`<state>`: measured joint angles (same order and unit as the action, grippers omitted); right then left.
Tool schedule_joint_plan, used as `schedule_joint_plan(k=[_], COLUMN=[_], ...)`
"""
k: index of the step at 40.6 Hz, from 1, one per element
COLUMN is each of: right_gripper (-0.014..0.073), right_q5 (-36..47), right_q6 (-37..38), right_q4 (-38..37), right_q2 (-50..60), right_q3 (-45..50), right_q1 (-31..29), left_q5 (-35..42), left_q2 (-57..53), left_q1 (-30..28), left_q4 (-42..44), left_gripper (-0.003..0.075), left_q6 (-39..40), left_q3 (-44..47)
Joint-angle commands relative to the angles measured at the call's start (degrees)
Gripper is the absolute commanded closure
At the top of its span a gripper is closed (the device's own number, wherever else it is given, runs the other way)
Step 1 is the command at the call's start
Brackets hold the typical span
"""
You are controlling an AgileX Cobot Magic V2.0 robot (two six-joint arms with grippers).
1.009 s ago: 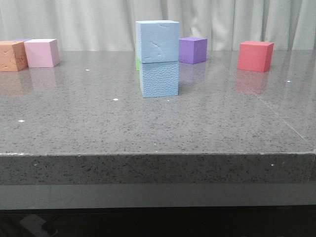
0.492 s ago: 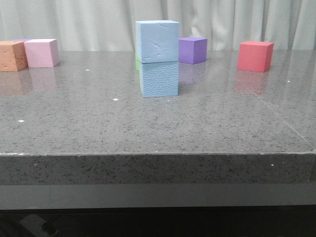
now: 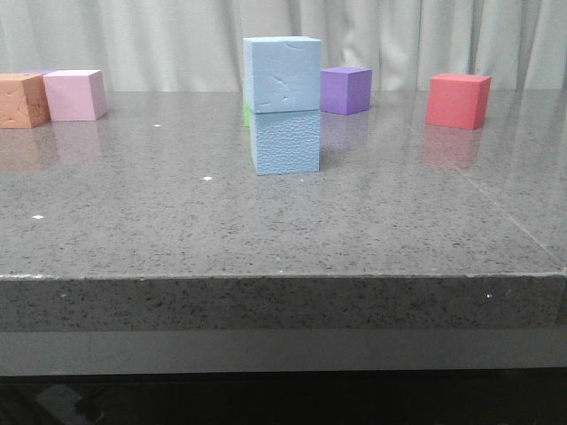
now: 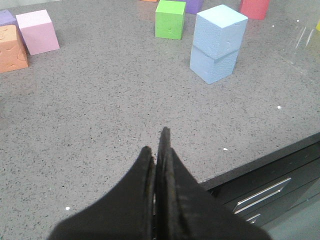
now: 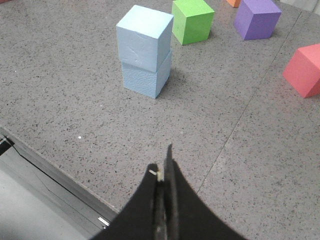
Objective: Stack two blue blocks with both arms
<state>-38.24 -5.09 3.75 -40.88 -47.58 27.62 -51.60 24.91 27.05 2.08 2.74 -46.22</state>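
Note:
Two pale blue blocks stand stacked near the table's middle: the upper blue block [image 3: 282, 73] rests on the lower blue block [image 3: 285, 142], slightly offset. The stack also shows in the left wrist view [image 4: 218, 43] and in the right wrist view [image 5: 145, 50]. My left gripper [image 4: 156, 145] is shut and empty, well back from the stack near the table's front edge. My right gripper [image 5: 162, 162] is shut and empty, also back near the front edge. Neither arm shows in the front view.
A green cube [image 5: 193, 20] stands just behind the stack. A purple cube [image 3: 345, 89] and a red cube [image 3: 458, 100] stand at the back right. A pink cube [image 3: 75, 94] and an orange cube [image 3: 22, 100] stand at the back left.

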Motion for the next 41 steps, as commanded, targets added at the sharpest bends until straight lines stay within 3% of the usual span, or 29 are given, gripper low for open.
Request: schedule_joint_plan(k=[1,9,25,37,41], right_gripper=[0.0713,0.0713,0.0713,0.0713,0.0713], right_q5=[4.38,4.38,4.38,4.38,4.43], right_q6=[-0.53,-0.53,-0.53,-0.53,-0.53], right_q4=[0.39,0.39,0.39,0.39,0.39], right_q2=[0.23,0.23,0.23,0.23,0.23], right_q3=[-1.38,-1.38,-1.38,-1.38,-1.38], right_q1=[-0.39,-0.39,-0.39,-0.39,-0.39], left_q5=[4.98,10.43,37.65,44.65,50.8], left_q2=[0.62,-3.09,-16.59,-26.41,-26.29], left_q1=[0.18,-1.64,-23.26,-24.9,-24.9], left_q4=[-0.22,-0.37,-0.53,-3.67,-3.99], left_gripper=[0.0741,0.0741,0.0741,0.0741,0.0741], left_q6=[0.49,0.49,0.49,0.49,0.49], left_q3=[-1.41,2.77,29.97,43.4,46.17])
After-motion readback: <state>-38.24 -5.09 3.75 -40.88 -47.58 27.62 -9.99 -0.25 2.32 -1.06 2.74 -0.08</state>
